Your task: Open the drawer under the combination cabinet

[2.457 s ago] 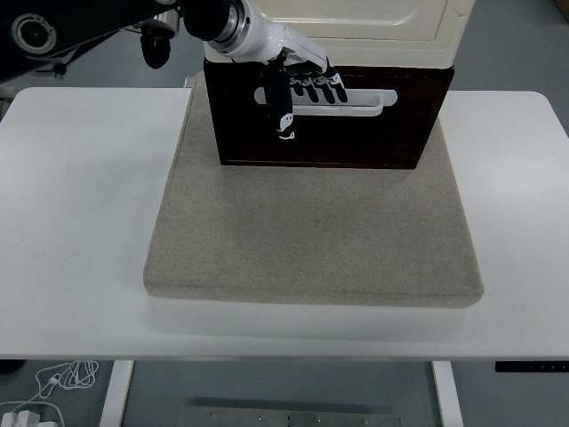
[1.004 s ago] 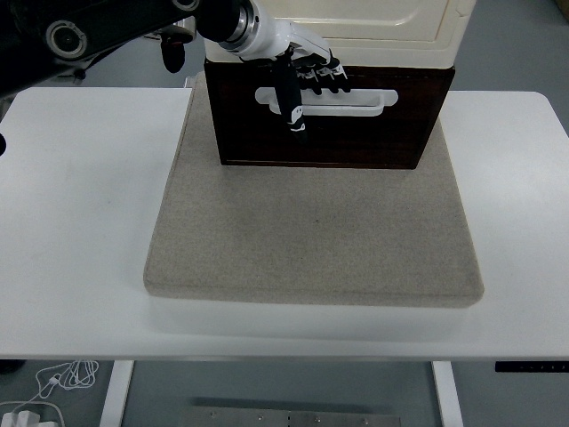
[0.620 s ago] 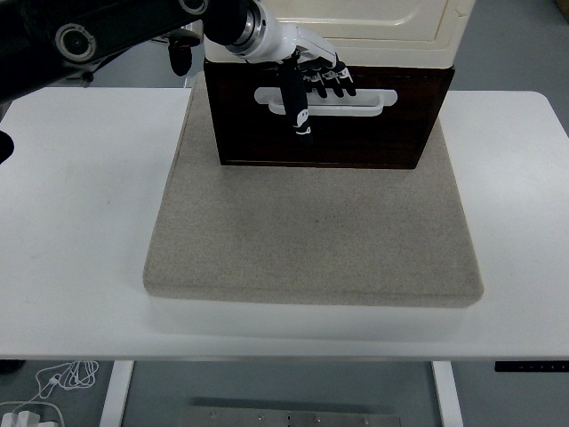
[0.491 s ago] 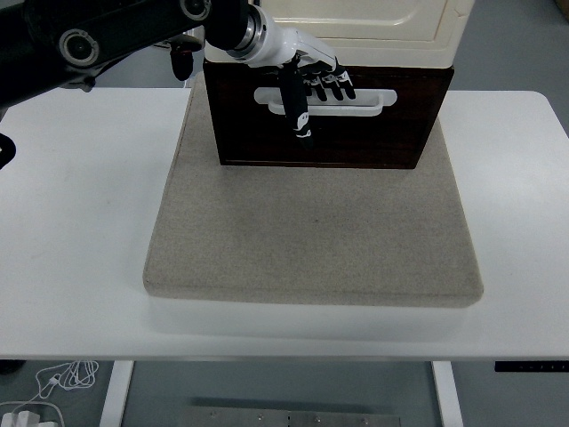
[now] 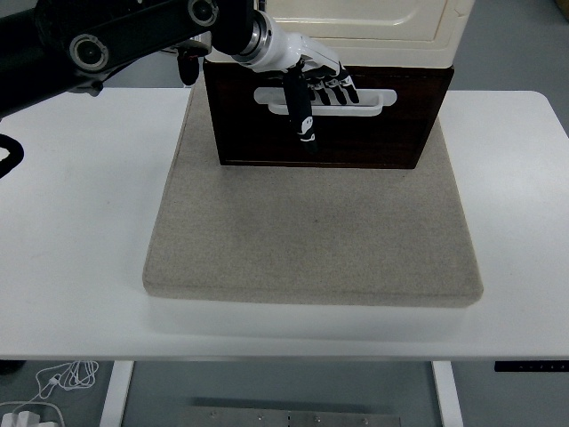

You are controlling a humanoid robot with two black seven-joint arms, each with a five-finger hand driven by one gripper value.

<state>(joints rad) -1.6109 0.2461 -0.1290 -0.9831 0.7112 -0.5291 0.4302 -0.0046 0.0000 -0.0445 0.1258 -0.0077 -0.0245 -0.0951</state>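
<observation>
The combination cabinet has a cream upper part point(image 5: 373, 22) and a dark brown drawer point(image 5: 329, 133) under it. Both stand at the back of a beige mat point(image 5: 311, 231). Across the drawer front runs a white bar handle point(image 5: 369, 102). My left hand point(image 5: 316, 89) is at the handle's left half. Its fingers point(image 5: 338, 87) lie half curled over the bar's top and its thumb point(image 5: 302, 120) hangs straight down in front of the drawer. They do not close on the bar. The drawer front sits flush. My right arm is out of view.
The mat covers the middle of the white table point(image 5: 80, 222). My black left arm point(image 5: 116, 40) reaches in from the upper left over the table's back left corner. Cables point(image 5: 53, 382) lie on the floor at the lower left.
My left hand has slid rightward along the handle and a little lower, the thumb moving with it. The drawer has not moved.
</observation>
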